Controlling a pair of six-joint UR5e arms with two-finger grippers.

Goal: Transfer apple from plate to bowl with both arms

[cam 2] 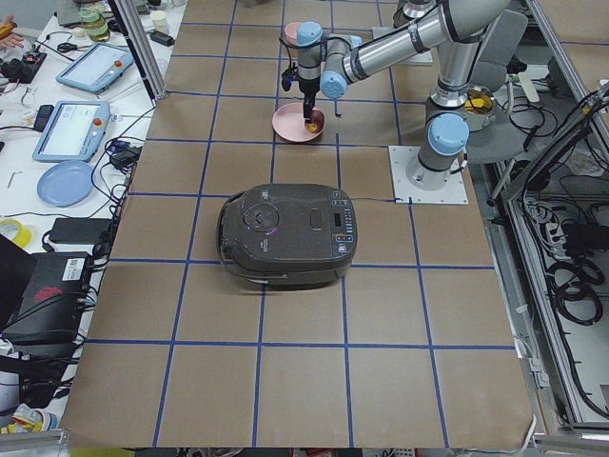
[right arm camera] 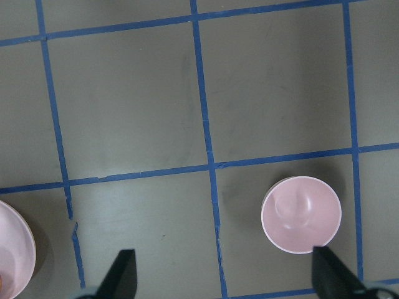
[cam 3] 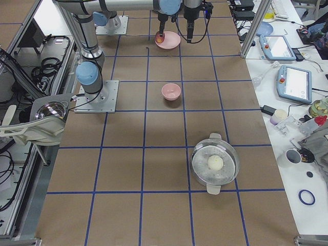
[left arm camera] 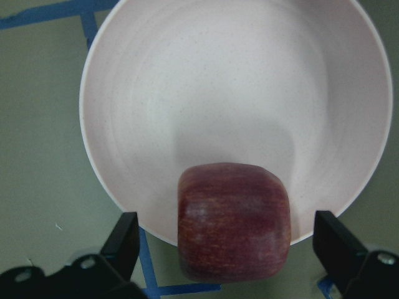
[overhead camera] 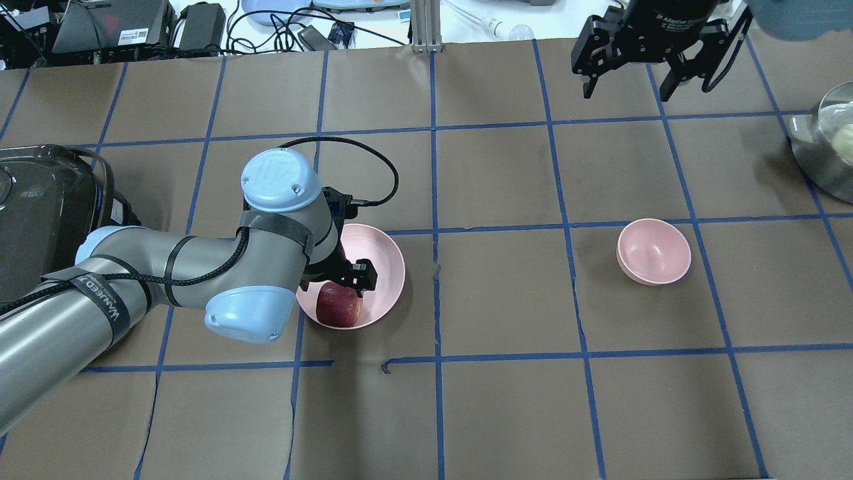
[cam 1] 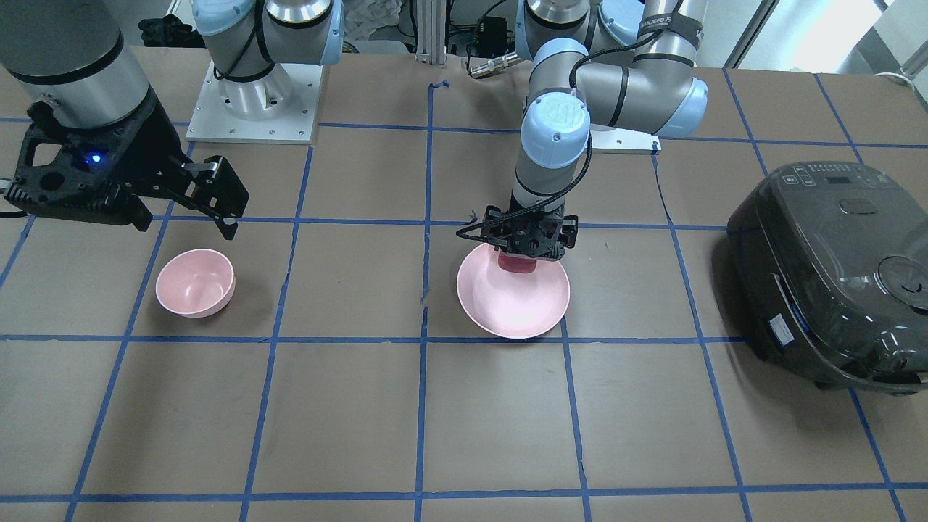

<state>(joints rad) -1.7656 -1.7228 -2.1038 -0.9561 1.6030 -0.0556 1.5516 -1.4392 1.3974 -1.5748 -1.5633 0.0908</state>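
Note:
The dark red apple (overhead camera: 338, 307) (left arm camera: 234, 221) lies on the pale pink plate (overhead camera: 383, 260) (left arm camera: 237, 93), at the rim nearest the robot. My left gripper (overhead camera: 336, 293) (left arm camera: 224, 249) is down over the plate, open, one finger on each side of the apple with a gap to each. In the front-facing view it (cam 1: 528, 246) hides most of the apple (cam 1: 516, 264) on the plate (cam 1: 515, 312). The small pink bowl (overhead camera: 653, 251) (cam 1: 195, 283) (right arm camera: 301, 214) stands empty to the right. My right gripper (overhead camera: 630, 83) (right arm camera: 224, 274) is open, high above the table beyond the bowl.
A dark rice cooker (overhead camera: 40, 213) (cam 1: 834, 275) sits left of the plate. A metal pot (overhead camera: 826, 140) (cam 3: 215, 164) with a pale round item stands at the far right. Blue tape lines grid the brown table. The plate's edge shows in the right wrist view (right arm camera: 15, 249).

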